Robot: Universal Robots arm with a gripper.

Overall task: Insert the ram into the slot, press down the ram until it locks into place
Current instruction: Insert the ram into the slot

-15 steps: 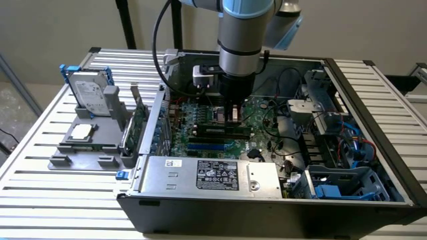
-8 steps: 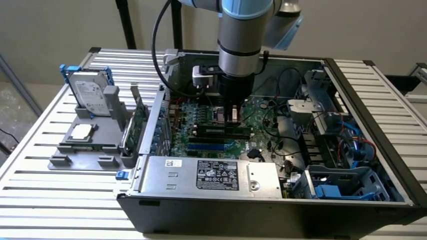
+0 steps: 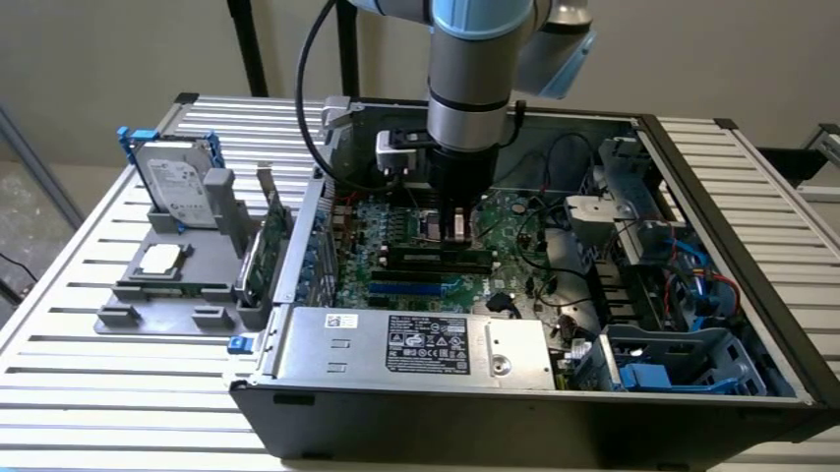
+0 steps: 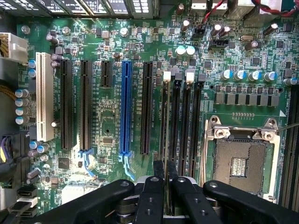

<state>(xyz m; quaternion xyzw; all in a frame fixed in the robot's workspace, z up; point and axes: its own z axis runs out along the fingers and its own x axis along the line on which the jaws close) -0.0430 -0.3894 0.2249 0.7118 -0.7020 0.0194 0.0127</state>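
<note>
Inside the open computer case (image 3: 525, 423), the gripper (image 3: 454, 231) reaches straight down over the middle of the motherboard (image 3: 393, 221), its fingers (image 4: 154, 196) drawn narrow on the top edge of the ram (image 3: 427, 259). The ram stands on edge, well in from the case walls. It is lined up along the slot (image 4: 165, 121), the outermost of four parallel black sockets, farthest from the processor socket (image 4: 238, 163)
</note>
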